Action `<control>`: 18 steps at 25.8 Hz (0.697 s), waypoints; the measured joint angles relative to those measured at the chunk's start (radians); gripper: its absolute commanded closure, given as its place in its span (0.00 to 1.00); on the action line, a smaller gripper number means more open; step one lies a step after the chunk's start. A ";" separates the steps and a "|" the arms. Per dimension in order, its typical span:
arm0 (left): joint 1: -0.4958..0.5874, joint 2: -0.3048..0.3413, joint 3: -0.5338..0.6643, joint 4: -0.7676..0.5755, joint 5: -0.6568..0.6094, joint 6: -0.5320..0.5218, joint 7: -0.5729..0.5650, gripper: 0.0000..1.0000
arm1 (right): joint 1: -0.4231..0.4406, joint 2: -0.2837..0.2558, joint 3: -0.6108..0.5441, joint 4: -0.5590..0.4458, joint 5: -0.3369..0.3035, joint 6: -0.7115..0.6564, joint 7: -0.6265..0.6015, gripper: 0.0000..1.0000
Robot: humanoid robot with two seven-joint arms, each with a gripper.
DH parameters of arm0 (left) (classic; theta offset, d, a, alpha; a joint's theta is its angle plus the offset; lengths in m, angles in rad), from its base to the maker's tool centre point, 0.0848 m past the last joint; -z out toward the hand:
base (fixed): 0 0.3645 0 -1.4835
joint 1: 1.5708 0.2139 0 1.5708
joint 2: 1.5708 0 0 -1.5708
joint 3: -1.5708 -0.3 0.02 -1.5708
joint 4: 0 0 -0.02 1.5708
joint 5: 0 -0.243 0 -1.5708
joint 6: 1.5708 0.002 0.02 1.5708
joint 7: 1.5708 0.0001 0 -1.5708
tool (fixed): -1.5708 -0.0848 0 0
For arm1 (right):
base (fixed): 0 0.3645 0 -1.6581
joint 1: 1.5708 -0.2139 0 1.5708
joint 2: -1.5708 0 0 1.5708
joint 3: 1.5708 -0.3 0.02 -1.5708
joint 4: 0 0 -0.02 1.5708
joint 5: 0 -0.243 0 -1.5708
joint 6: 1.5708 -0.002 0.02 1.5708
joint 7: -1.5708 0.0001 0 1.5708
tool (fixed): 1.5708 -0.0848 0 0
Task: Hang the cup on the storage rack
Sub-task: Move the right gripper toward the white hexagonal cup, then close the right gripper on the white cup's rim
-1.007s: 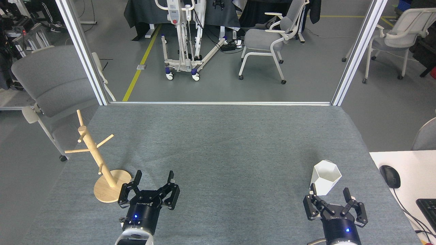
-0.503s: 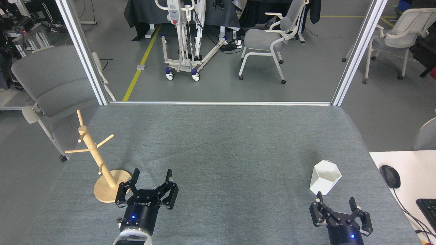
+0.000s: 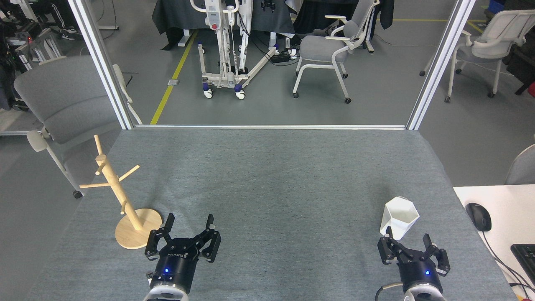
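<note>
The cup (image 3: 399,218) stands upright at the lower right of the frame, on the grey table (image 3: 276,175). Just below it sits the right gripper (image 3: 408,245), fingers spread apart and holding nothing, one fingertip right at the cup's base. The left gripper (image 3: 189,230) at lower left is also spread and empty, just right of the rack (image 3: 121,196). The risk I see: a fingertip nudging the tapered base could tip the cup or push it away. Its handle isn't visible, so a poor grasp may leave it facing wrong for a peg.
</note>
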State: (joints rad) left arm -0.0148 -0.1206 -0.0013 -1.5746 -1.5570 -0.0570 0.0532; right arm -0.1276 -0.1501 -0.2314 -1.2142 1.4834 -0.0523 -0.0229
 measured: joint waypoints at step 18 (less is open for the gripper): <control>-0.016 0.004 0.001 0.028 0.000 0.000 0.000 0.01 | -0.084 -0.031 0.025 0.126 0.000 0.001 0.001 0.01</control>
State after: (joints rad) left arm -0.0309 -0.1168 0.0000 -1.5469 -1.5570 -0.0574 0.0530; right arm -0.2112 -0.1811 -0.2062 -1.0882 1.4833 -0.0509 -0.0219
